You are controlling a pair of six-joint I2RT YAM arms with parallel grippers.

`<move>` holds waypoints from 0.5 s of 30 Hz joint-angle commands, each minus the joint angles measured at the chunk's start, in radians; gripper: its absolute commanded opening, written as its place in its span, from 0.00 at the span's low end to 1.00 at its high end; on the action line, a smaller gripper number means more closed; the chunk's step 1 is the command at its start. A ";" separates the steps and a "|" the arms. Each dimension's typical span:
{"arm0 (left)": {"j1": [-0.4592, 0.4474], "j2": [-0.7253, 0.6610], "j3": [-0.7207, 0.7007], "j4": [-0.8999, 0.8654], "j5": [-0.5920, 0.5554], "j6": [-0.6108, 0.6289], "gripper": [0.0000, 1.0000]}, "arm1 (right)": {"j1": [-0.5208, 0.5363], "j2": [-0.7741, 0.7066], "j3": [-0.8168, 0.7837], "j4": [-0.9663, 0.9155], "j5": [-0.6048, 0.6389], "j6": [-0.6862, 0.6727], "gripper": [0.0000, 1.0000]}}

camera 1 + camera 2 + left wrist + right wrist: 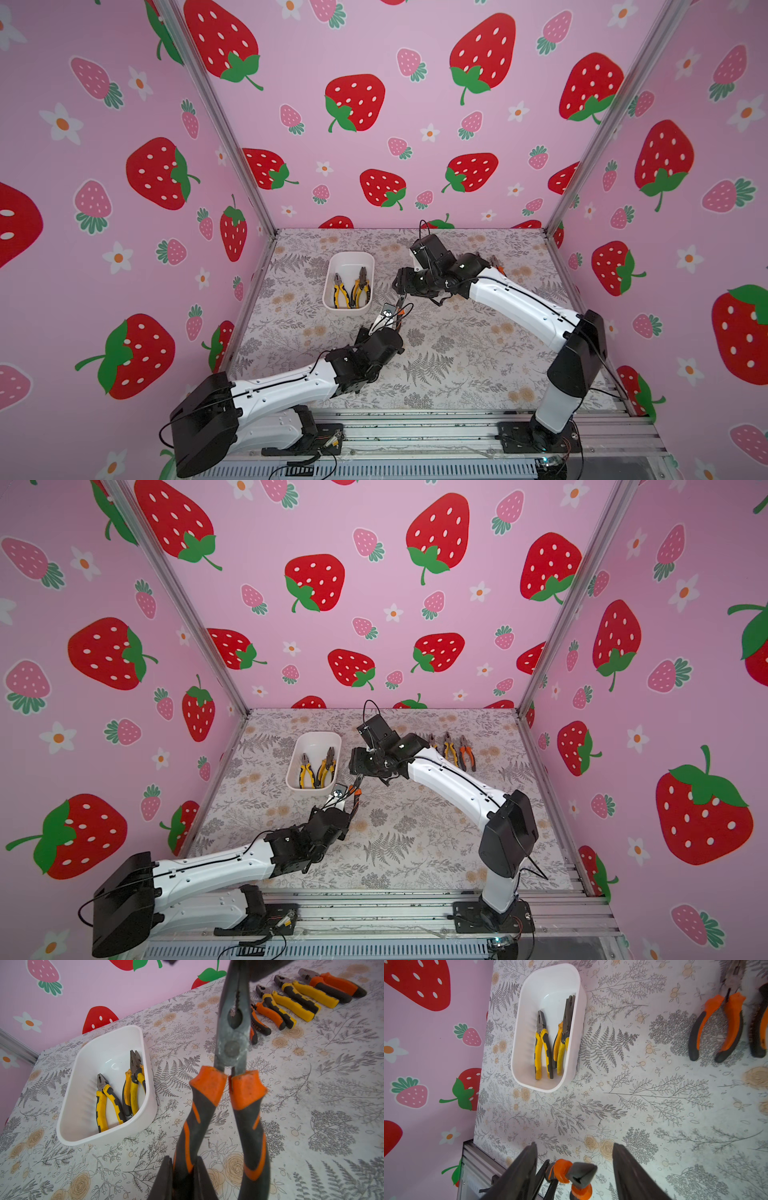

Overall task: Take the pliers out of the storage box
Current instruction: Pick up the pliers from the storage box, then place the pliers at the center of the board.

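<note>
On the floral table cover [457, 365], toward its far left: storage box [347, 262], white, low-walled, upright. Yellow-handled pliers [341, 291] lie inside it, noses toward the back wall; at least two pairs, possibly three. At the far right of the cover: row of pliers [451, 750], out of the box, laid side by side. Between box and row, off the surface: orange-handled pliers [232, 1047], long-nosed, of dark worn metal, handles splayed. Left gripper [184, 1169]: clamped on one handle. Right gripper [574, 1151]: jaws wide, straddling the nose end. Step, as judged: hand-over between arms. The next move calls for the right to close squarely on the nose before the left lets go.
</note>
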 commanded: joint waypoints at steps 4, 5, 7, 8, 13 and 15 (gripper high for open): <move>-0.012 0.021 0.078 -0.018 -0.114 -0.034 0.00 | 0.015 -0.007 -0.036 0.003 -0.032 0.068 0.53; -0.012 0.027 0.083 -0.027 -0.128 -0.041 0.00 | 0.017 -0.011 -0.048 0.007 -0.032 0.076 0.53; -0.016 0.038 0.092 -0.035 -0.146 -0.046 0.00 | 0.019 -0.017 -0.069 0.020 -0.039 0.087 0.46; -0.020 0.041 0.095 -0.040 -0.155 -0.047 0.00 | 0.021 -0.020 -0.078 0.024 -0.040 0.091 0.45; -0.032 0.065 0.115 -0.057 -0.188 -0.053 0.00 | 0.029 -0.029 -0.104 0.039 -0.043 0.102 0.39; -0.036 0.069 0.118 -0.057 -0.197 -0.053 0.00 | 0.030 -0.029 -0.111 0.047 -0.045 0.106 0.39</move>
